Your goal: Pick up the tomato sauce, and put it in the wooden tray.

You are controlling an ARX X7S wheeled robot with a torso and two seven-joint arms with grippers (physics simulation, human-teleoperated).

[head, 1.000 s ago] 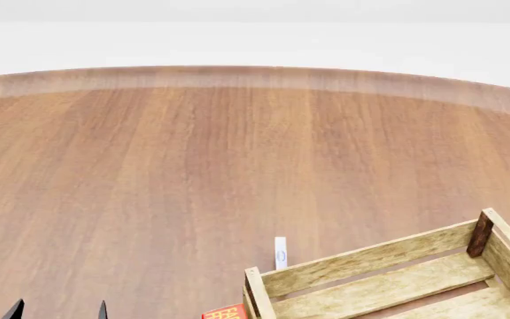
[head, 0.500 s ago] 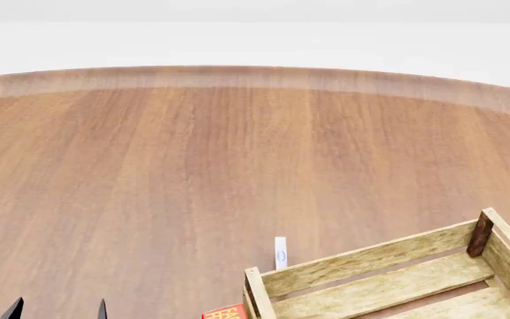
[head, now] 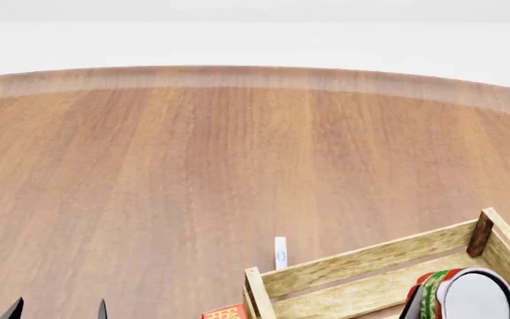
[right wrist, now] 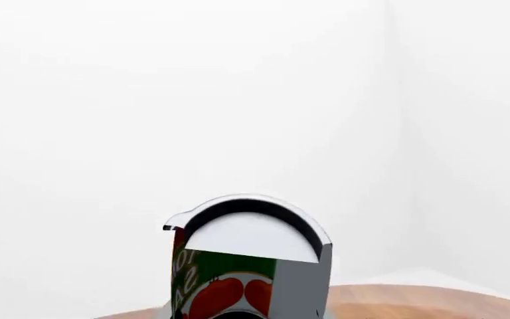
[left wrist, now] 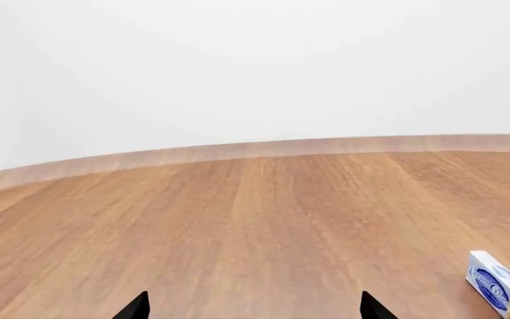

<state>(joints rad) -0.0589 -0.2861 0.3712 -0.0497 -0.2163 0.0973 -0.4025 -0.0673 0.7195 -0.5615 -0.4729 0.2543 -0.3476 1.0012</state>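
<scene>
Looks close to done but not safe yet. Got the can point(head: 457, 298) tipped on its side with the silver top facing the head camera, hanging over the near right part of the crate point(head: 361, 262), not resting on the slats as far as can be judged. Can't really make out the right end effector's fingers in any view, but with the can parked right in front of the right wrist camera point(right wrist: 237, 266) and off the surface point(head: 193, 166), pretty sure it's clamped on it. Left end effector point(head: 58, 311) spread wide with nothing in it, just 2 dark tips low over the wood, well apart from the crate. Biggest worry: letting go while tilted like that, so it rolls, or bounces off the slats and hops the low wall. Could also clip the far right rim on the way down. Worth noting the views differ a lot: only the head view shows can and crate together, plus a red box point(head: 226, 312) at the crate's near corner. Right wrist gives the red-and-green label up close but zero crate. Left wrist shows the small white and blue box point(left wrist: 490, 289) beside the crate corner, no can at all.
</scene>
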